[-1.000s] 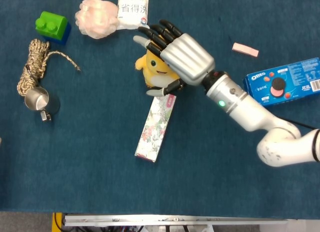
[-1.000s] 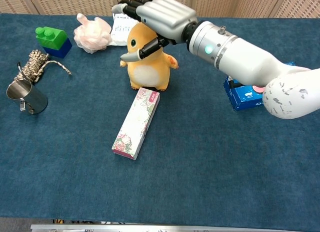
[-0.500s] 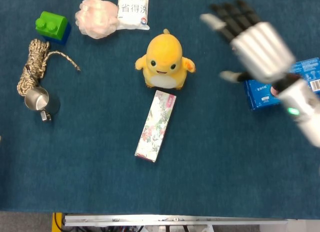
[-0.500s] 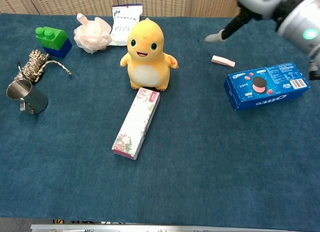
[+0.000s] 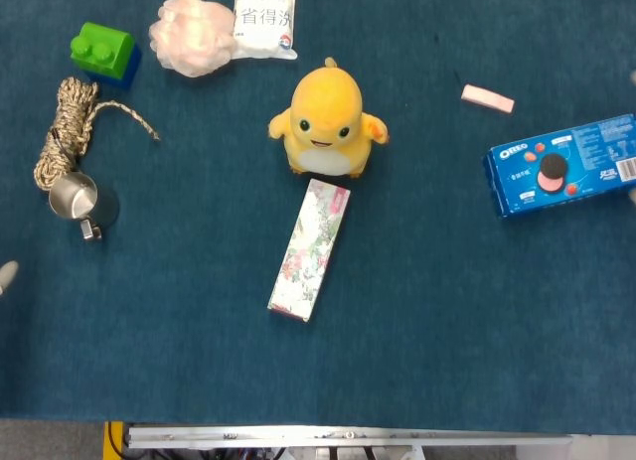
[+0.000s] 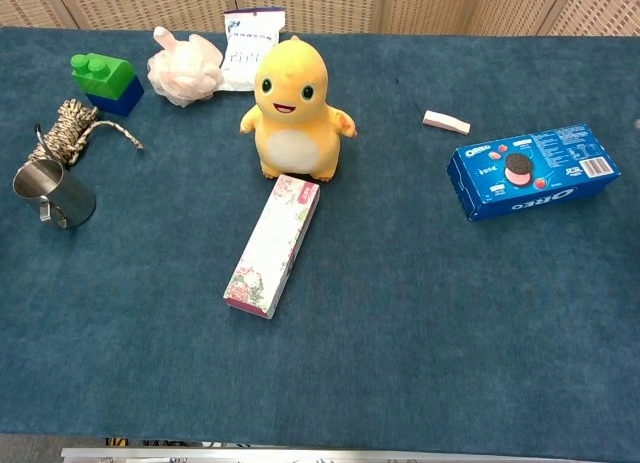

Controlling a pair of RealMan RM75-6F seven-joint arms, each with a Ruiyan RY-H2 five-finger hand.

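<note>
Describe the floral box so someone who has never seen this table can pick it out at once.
Start at the yellow plush toy standing near the middle of the blue table. Directly in front of its feet lies the floral box, a long narrow carton running diagonally toward the table's near edge. Its white sides with pink flower print set it apart from the blue Oreo box to the right.

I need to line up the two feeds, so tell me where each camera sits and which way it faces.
Head view: high above, looking almost straight down on the blue table; only a pale sliver shows at the left edge, too little to identify.
Chest view: lower, at the table's near edge, looking forward and down to the woven back wall; no arm or hand shows.
Both share the yellow plush toy, floral box, Oreo box and metal cup.
</note>
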